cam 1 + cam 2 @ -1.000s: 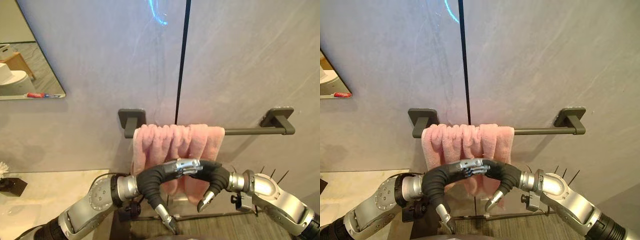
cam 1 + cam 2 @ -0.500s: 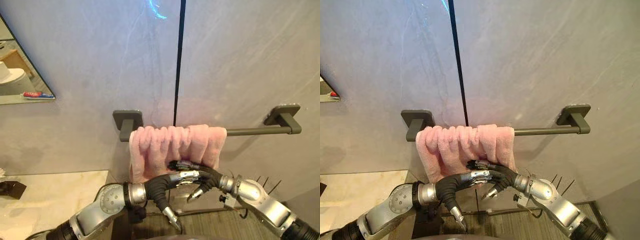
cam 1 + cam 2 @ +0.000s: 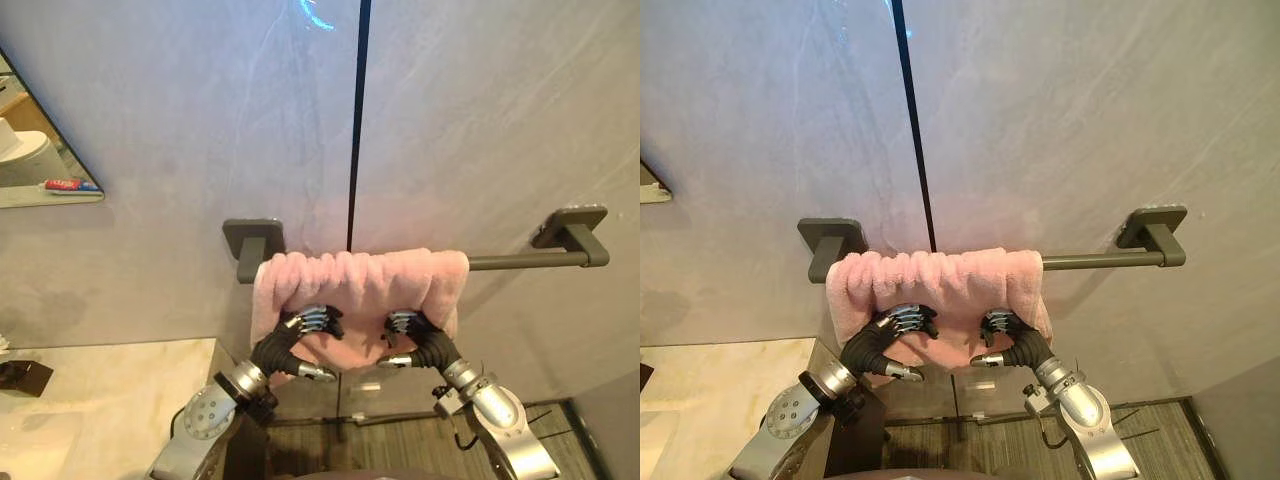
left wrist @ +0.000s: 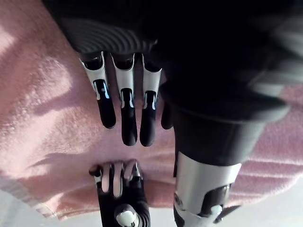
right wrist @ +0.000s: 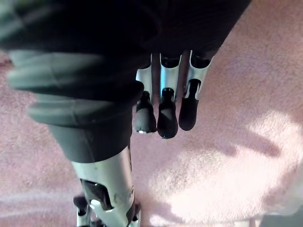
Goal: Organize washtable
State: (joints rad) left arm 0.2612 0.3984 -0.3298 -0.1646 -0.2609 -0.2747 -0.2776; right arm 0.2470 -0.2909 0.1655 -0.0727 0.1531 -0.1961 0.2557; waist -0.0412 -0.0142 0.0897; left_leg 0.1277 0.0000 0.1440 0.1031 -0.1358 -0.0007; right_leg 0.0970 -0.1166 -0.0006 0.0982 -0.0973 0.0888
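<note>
We have left hand (image 3: 290,335) and right hand (image 3: 420,335) flat on the pink towel (image 3: 350,280), fingers straight, gripping nothing, likely to spread it; it hangs bunched at the left end of the towel bar (image 3: 520,261).

It was a home bathroom. A dark towel rail (image 3: 520,262) was fixed across the grey stone-look wall (image 3: 500,120) at mid-frame, with a pink towel (image 3: 350,280) draped over it. At upper left, a mirror (image 3: 20,120) reflected a toothpaste tube (image 3: 62,184). A pale marble bench (image 3: 110,390) filled the lower left corner.
</note>
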